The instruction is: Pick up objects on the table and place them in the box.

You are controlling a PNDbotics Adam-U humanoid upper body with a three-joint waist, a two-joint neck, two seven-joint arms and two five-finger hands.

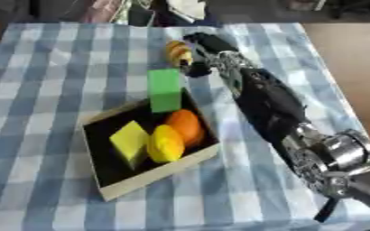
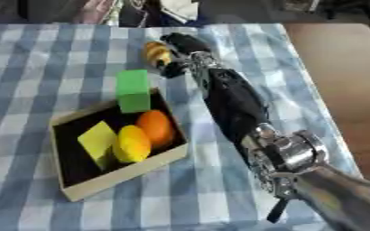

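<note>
In the left eye view, the box sits on the striped tablecloth and already holds a yellow block, a yellow fruit and an orange fruit. A green block stands at the box's far rim, partly over the edge; whether it rests inside or leans on the rim is unclear. Beyond the box, the right hand has its fingers open at a small yellow and dark object, which is not yet in its grasp. Only the left hand's fingertips show, at the left edge.

In the right eye view, the same object lies beyond the box's far rim, against the fingers of the right hand. The likely trouble is on the way back to the box: the green block stands directly between the object and the box, so a low carry could knock it off the rim or tip it. The box is also crowded, and the object might land on the fruit and roll out. If the fingers only partly wrap it, it may slip free.
</note>
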